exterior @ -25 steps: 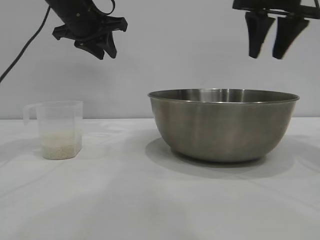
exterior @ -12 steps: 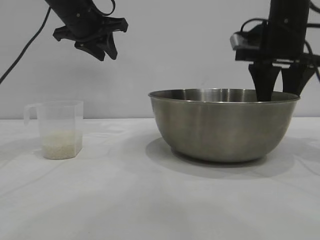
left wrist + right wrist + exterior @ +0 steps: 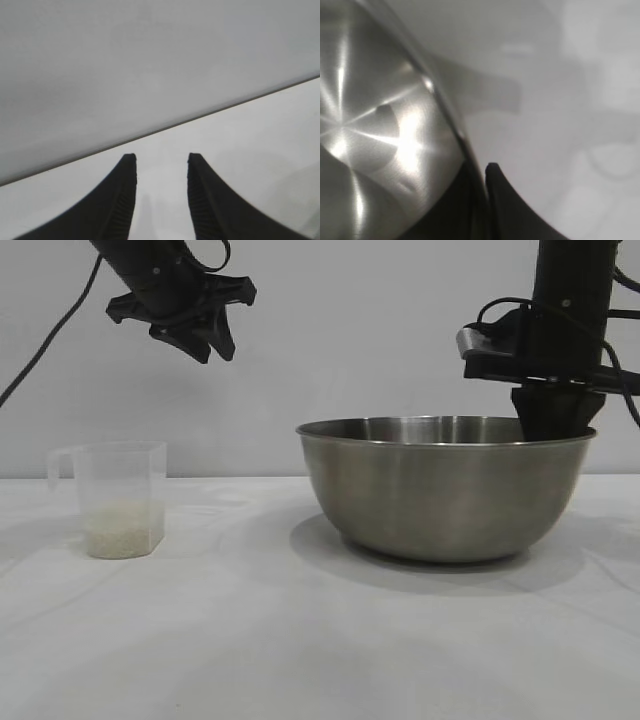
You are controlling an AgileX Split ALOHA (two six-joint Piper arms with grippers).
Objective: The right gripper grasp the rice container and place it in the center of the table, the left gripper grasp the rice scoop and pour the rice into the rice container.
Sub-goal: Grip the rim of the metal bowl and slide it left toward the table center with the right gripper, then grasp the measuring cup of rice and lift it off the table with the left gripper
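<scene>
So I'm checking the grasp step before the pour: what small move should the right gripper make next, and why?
Probably lift slightly and carry the rice container toward the table's center. The right gripper straddles the rim, one finger inside and one outside, seemingly pinching it, and the bowl sits right of middle. The left gripper hangs open above the rice scoop.

You have one steel rice container, one plastic rice scoop holding rice, and two black grippers: the left gripper and the right gripper.
</scene>
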